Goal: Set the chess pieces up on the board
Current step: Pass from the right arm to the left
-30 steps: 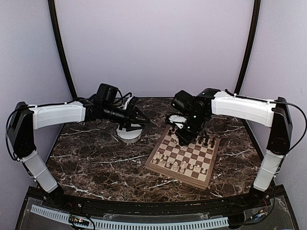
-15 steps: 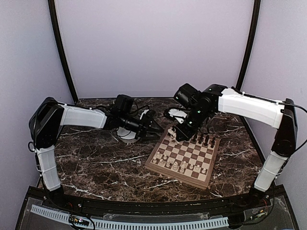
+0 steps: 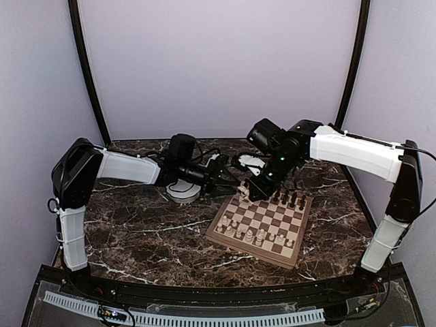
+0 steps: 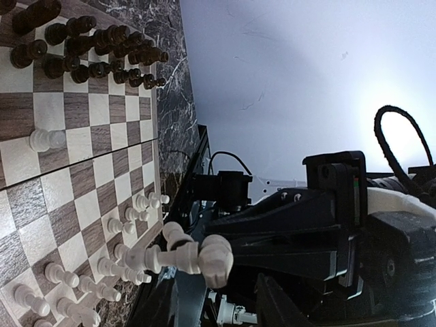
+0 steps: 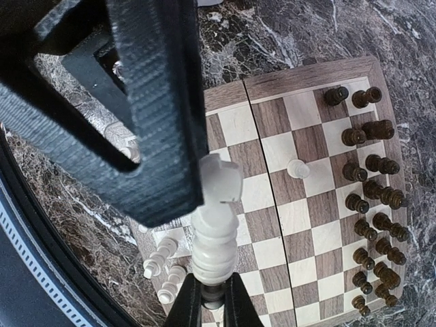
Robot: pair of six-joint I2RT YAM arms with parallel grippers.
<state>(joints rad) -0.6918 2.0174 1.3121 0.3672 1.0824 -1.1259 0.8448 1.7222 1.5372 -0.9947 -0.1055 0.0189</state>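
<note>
A pale piece [image 5: 214, 225] is held by its base in the shut right tool [image 5: 208, 296], above the far left corner of the board [image 3: 262, 219]. The left tool [image 4: 238, 262] stands half open around its head. This tool should be closed squarely on the head before the base is released.

Brown-checked board [image 3: 269, 216], cream pieces [image 3: 261, 234]

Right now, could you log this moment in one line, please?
right gripper: shut on pale piece near board | left gripper: open beside its head
</note>
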